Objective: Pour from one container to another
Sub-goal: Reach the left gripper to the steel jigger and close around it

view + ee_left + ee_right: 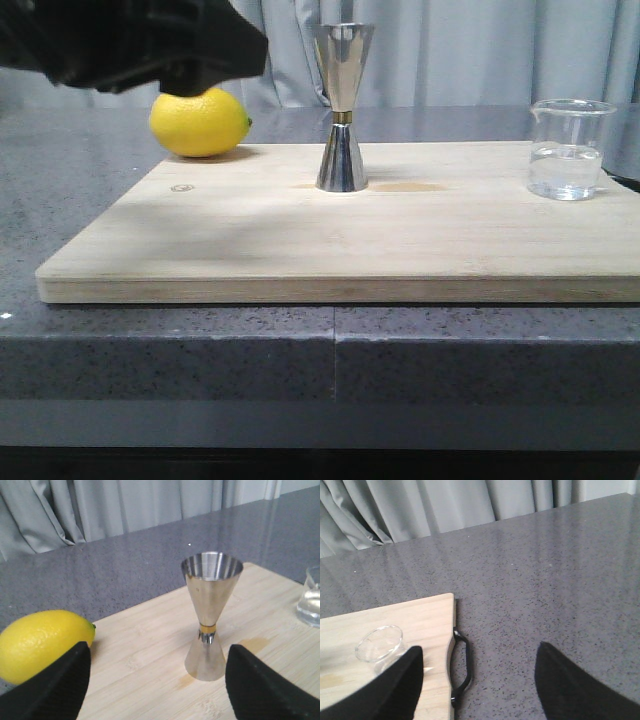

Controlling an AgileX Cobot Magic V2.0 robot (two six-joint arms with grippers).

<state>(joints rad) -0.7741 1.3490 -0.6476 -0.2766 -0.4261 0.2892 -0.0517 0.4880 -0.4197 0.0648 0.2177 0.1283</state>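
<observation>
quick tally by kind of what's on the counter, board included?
Glass beaker: 1, holding clear liquid
Steel jigger: 1, upright
Lemon: 1
Wooden board: 1, with a black handle at its end
Total: 4
</observation>
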